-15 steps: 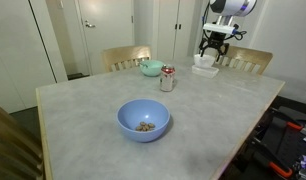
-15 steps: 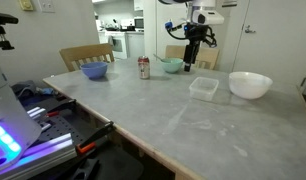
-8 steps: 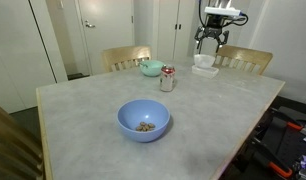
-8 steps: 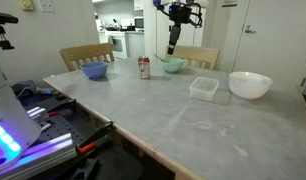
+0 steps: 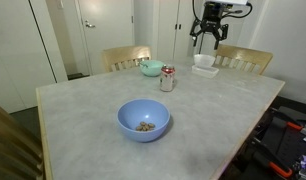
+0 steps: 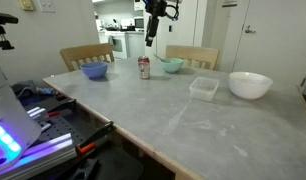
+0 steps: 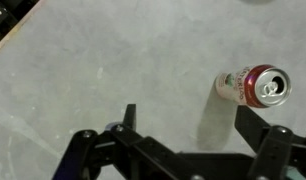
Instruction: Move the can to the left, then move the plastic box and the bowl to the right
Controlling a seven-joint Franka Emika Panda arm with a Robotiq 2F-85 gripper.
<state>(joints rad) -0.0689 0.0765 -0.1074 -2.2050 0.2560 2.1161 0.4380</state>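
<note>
While your tool (image 5: 211, 25) hangs high above the surface (image 5: 93, 110), fingers (image 7: 129, 118) spread wide and empty, the can (image 7: 255, 86) stands upright down there, off beside one finger, not between them, near the green bowl (image 5: 151, 68).

The red markings on the can (image 7: 251, 87) are only partly readable.

A teal-green bowl (image 5: 151, 68) is set on the grey table (image 5: 83, 110). A white bowl (image 6: 250, 85) is placed well apart from it, and wooden chairs (image 5: 126, 57) are seen behind the table.
</note>
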